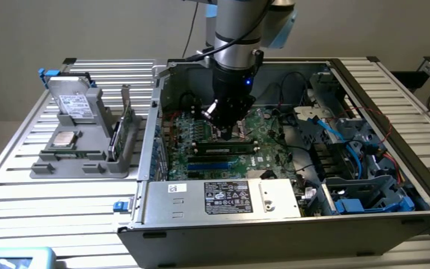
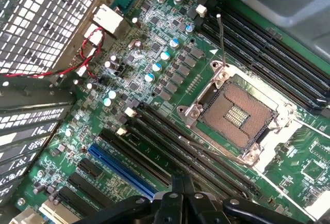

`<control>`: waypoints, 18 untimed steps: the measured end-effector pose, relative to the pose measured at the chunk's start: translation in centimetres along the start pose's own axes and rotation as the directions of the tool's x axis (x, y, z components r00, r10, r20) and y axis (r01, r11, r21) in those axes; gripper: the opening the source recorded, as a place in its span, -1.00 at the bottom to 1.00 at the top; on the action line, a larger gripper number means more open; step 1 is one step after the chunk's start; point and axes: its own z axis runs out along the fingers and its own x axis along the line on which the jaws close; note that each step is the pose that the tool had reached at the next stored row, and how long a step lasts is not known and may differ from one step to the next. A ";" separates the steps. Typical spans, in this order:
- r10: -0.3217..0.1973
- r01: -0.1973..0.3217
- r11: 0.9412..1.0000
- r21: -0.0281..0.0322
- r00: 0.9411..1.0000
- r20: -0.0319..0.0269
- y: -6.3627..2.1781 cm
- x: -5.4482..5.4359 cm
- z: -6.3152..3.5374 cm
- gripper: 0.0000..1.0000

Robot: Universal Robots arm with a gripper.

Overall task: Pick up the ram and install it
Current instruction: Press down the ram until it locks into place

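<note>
Ram [image 1: 226, 149] seated in motherboard slot — closed claw [image 1: 225, 133] poised directly above.

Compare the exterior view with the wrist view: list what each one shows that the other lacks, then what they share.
Exterior view alone: the whole open computer case on the slatted table, the grey holder with spare parts on the exterior view's left, the power supply, and a ram seated in a slot below the gripper.

Wrist view alone: the open CPU socket and the blue slot in close detail.

Both: the green motherboard and the shut gripper above it.
</note>
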 end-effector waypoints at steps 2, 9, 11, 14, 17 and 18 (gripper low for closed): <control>0.023 -0.023 1.000 0.000 1.000 0.001 0.00 0.0 0.00 -0.79; 0.108 -0.108 0.994 -0.005 0.994 -0.002 0.00 0.0 0.00 -0.79; 0.138 -0.138 0.990 -0.007 0.990 -0.004 0.00 0.0 0.00 -0.79; 0.184 -0.184 0.983 -0.011 0.983 -0.007 0.01 0.0 0.01 -0.79; 0.229 -0.229 0.973 -0.014 0.973 -0.010 0.00 0.0 0.00 -0.79; 0.243 -0.243 0.970 -0.015 0.970 -0.011 0.00 0.0 0.00 -0.79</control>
